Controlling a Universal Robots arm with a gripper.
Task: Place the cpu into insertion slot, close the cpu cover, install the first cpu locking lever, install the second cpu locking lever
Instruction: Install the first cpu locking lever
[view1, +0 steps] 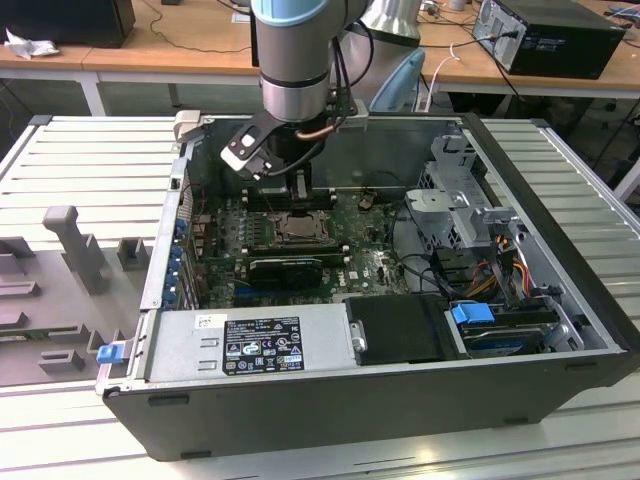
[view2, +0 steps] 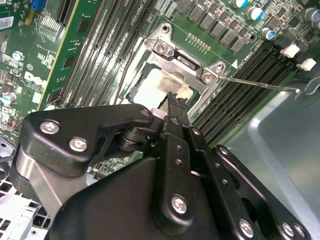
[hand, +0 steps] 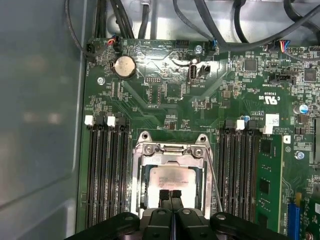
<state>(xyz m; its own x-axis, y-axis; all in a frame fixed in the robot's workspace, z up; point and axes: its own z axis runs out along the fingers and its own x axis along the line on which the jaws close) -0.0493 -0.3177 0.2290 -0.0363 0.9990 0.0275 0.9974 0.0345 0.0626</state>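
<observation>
In the exterior view we see the arm reaching down into an open computer case (view1: 560, 200), with the gripper (view1: 298, 205) low over the socket (view1: 298, 228) near the middle of the green board. The first wrist view brings us closer. The cpu (hand: 172, 179) lies in the socket (hand: 139, 181), silvery face up, and the cover (hand: 170, 149) lies flat around it so that the chip shows through its window. The gripper (hand: 170, 194) has its two black fingertips pressed together with nothing between them, and they sit at the edge of the chip; whether they touch it we cannot tell. A thin wire lever (hand: 216, 182) runs along one side of the socket, next to the long black memory slots (hand: 107, 170), and a round coin battery (hand: 125, 66) sits further up the board. The second wrist view looks past the gripper (view2: 175, 100) from the side. It shows the cpu (view2: 152, 90) as a pale patch under the cover (view2: 177, 60), with the lever (view2: 257, 84) jutting away from the socket corner over the memory slots. Back in the exterior view, the case lies on its side on a ribbed grey metal table (view1: 80, 160), with grey moulded blocks (view1: 70, 240) on the exterior view's left. Behind it, wooden benches (view1: 200, 50) carry cables and a black box (view1: 560, 35).
</observation>
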